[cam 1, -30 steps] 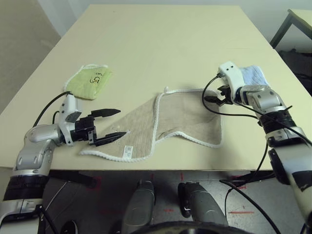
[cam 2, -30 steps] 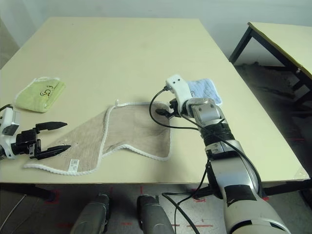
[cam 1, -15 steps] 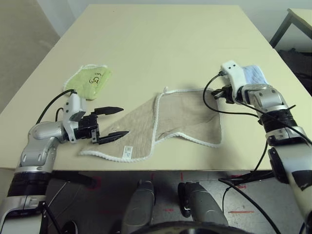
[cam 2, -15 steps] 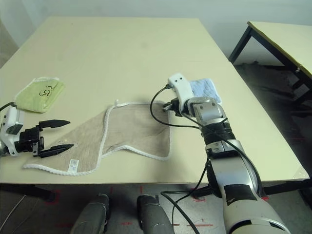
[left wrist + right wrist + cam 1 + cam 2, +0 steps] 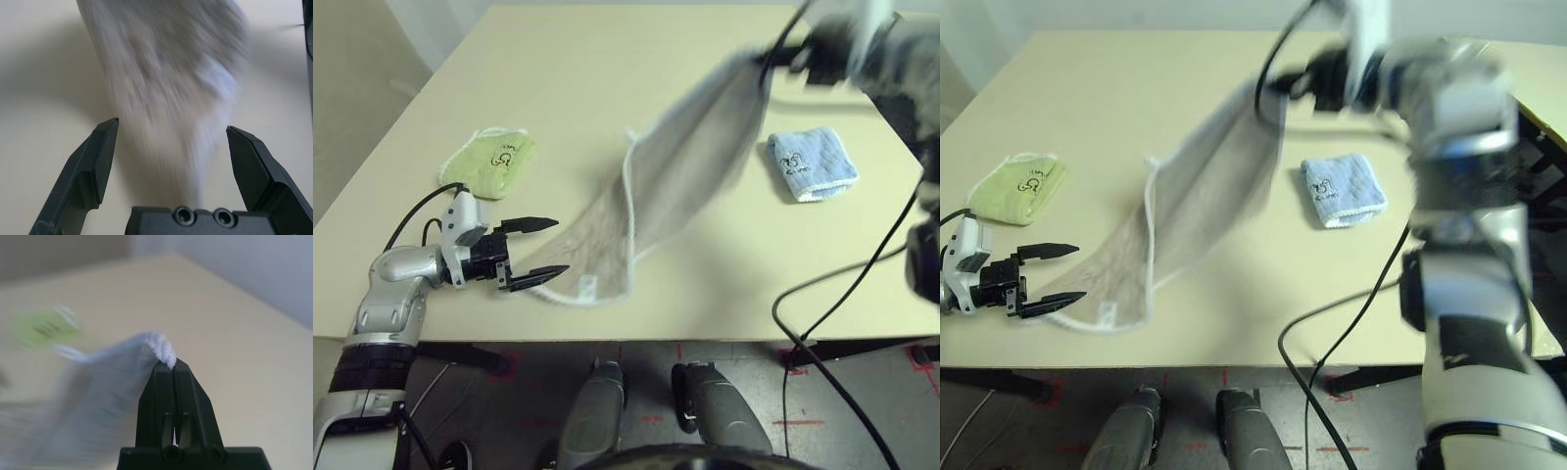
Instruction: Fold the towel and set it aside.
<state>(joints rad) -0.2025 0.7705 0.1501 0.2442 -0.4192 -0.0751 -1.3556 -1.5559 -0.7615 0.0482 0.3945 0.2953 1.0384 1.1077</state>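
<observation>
The towel [image 5: 656, 186] behaves as soft, light terry: it hangs limp from one pinched corner and sags into a long drape with no stiffness of its own. The right gripper [image 5: 171, 364] has its fingers pressed together on the white stitched edging at that corner, holding it high above the table [image 5: 607, 59]. Judging by how freely the cloth trails, a pinch right on the corded hem looks like the safest hold, since the thicker edging should resist slipping better than the open weave, and a matching hold on the low corner nearest the left gripper would give control of the whole width.

The towel's long axis runs diagonally, from the raised corner down to its lower end, which seems to rest on the table just beside the left gripper [image 5: 536, 253]; the cloth is blurred, so exactly how much still touches the table is hard to tell. That left gripper stands wide apart with nothing between its fingers, aimed at the towel's near end.

Taking the towel as landmark, the light green towel [image 5: 492, 161] lies folded beyond its low end, and the light blue towel [image 5: 811, 164] lies on the opposite side, below the raised corner
</observation>
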